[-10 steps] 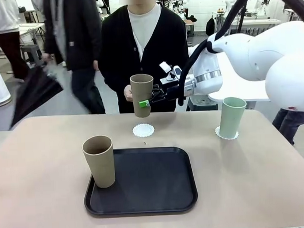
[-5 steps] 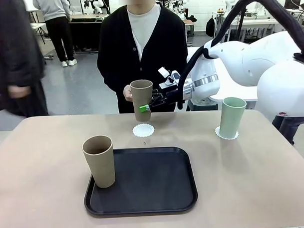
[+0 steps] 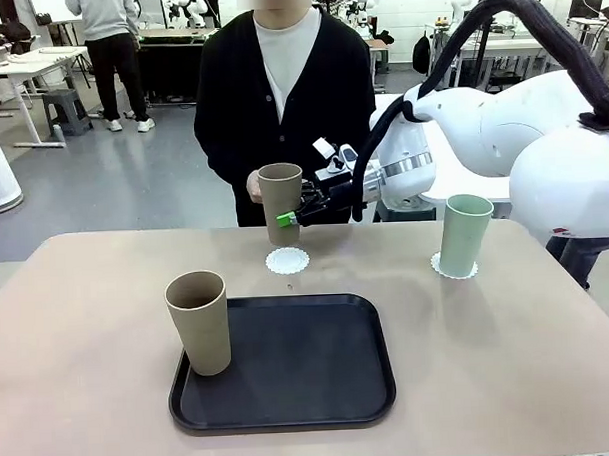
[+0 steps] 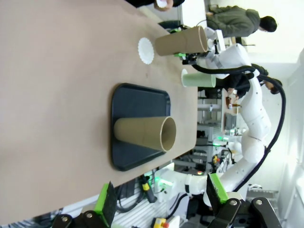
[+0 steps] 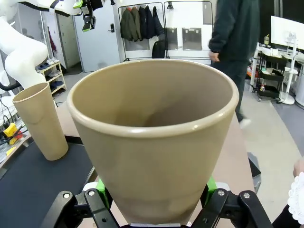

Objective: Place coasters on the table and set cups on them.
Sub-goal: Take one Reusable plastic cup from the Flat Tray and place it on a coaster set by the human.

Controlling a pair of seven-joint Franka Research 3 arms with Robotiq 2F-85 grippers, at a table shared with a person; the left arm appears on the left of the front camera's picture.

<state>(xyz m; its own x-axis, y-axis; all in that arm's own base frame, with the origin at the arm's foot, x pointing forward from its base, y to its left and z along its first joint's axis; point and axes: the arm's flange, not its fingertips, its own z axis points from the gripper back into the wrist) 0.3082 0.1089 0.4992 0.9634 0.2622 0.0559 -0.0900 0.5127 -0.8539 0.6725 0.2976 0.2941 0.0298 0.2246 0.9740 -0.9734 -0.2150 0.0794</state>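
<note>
Right end effector (image 3: 288, 218) holds tan cup (image 3: 280, 189) upright, mouth up, above coaster (image 3: 288, 260)

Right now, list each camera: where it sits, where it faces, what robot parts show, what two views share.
Front: fixed between the arms, faces across the table at the person; right claw shut on the held cup.
Left wrist: on that wrist, rolled sideways, faces the tray and its tan cup; left claw open.
Right wrist: on that wrist, faces into the held cup; fingers clamp it.
Shared: front and left wrist show the bare coaster.

Tan cup (image 3: 281, 201) upright above coaster (image 3: 288, 260)
</note>
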